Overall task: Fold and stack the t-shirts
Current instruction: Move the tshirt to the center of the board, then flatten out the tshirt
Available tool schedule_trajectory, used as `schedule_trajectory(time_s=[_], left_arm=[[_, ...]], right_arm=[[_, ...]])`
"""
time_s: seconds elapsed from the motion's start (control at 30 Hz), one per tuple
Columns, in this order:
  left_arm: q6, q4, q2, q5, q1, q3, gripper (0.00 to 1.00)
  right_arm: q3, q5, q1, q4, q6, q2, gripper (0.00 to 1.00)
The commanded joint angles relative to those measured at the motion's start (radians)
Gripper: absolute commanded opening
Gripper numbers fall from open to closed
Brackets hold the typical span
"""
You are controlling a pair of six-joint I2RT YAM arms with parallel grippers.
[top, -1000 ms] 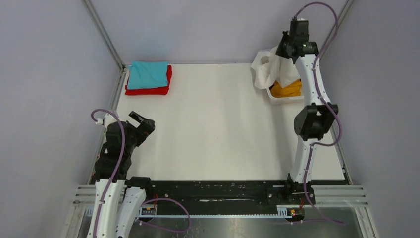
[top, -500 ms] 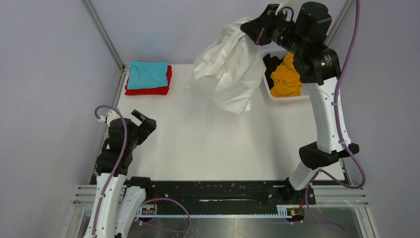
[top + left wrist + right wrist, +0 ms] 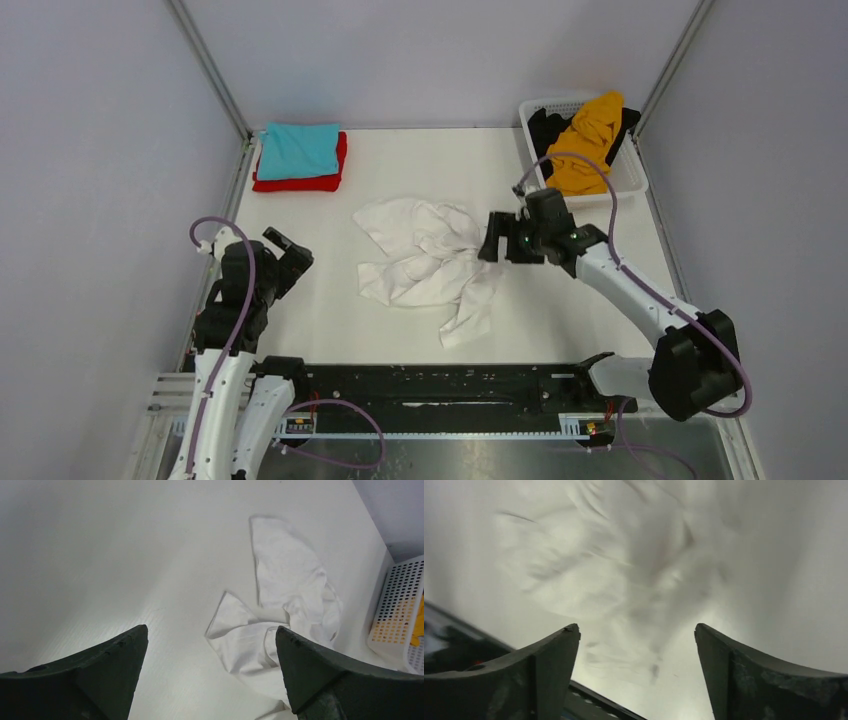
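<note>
Right gripper (image 3: 489, 247) dropped white t-shirt (image 3: 425, 262) onto table (image 3: 560, 310).

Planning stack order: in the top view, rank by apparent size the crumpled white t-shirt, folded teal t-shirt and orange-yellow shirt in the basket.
1. Crumpled white cloth t-shirt, clearly largest.
2 and 3. Folded teal t-shirt and bunched orange-yellow shirt look alike; the latter lies in the white plastic lattice basket, so unranked.

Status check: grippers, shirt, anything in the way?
Both open, empty: left gripper off to the side, right gripper at edge of white t-shirt. Shirt crumpled mid-table, unfolded. Nothing lying on it.
</note>
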Motion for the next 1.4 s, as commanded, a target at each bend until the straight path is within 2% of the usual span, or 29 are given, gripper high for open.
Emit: schedule_trajectory(time_s=[0.0,0.1,0.2,0.33,0.47,0.6,0.77,0.93,1.03,1.1,1.17,1.27,1.37], left_arm=[[-0.006,0.091,0.031,0.107,0.002,-0.028,0.99],[0.004,0.195,0.107,0.244,0.0,-0.078,0.99],[0.012,0.259,0.217,0.275,-0.027,-0.097,0.99],[0.023,0.282,0.39,0.246,-0.135,-0.059,0.99],[0.002,0.282,0.502,0.215,-0.23,-0.076,0.99],[-0.04,0.328,0.525,0.211,-0.285,-0.137,0.99],[-0.07,0.381,0.587,0.2,-0.341,-0.158,0.99],[-0.09,0.439,0.682,0.216,-0.369,-0.151,0.98],[-0.109,0.491,0.715,0.233,-0.387,-0.15,0.96],[-0.12,0.51,0.739,0.231,-0.404,-0.142,0.92],[-0.127,0.516,0.772,0.205,-0.424,-0.125,0.83],[-0.13,0.517,0.831,0.183,-0.434,-0.098,0.54],[-0.13,0.511,0.875,0.137,-0.434,-0.066,0.28]], right_arm=[[-0.123,0.339,-0.002,0.027,0.02,-0.199,0.99],[-0.197,0.347,-0.001,0.004,0.064,-0.34,1.0],[-0.257,0.285,0.021,-0.012,0.104,-0.423,0.99],[-0.307,0.277,0.076,-0.022,0.138,-0.436,0.99],[-0.267,0.321,0.101,-0.007,0.083,-0.374,0.99],[-0.167,0.305,0.124,0.055,0.029,-0.259,0.99],[0.017,0.286,0.159,0.102,-0.025,-0.038,0.99],[0.3,0.194,0.178,0.085,-0.054,0.29,0.99],[0.389,0.172,0.199,0.089,-0.035,0.438,0.99],[0.411,0.184,0.201,0.093,-0.015,0.507,0.99],[0.405,0.207,0.202,0.099,-0.002,0.549,0.99],[0.325,0.234,0.202,0.122,0.016,0.549,0.99],[0.142,0.227,0.201,0.19,0.049,0.486,0.97]])
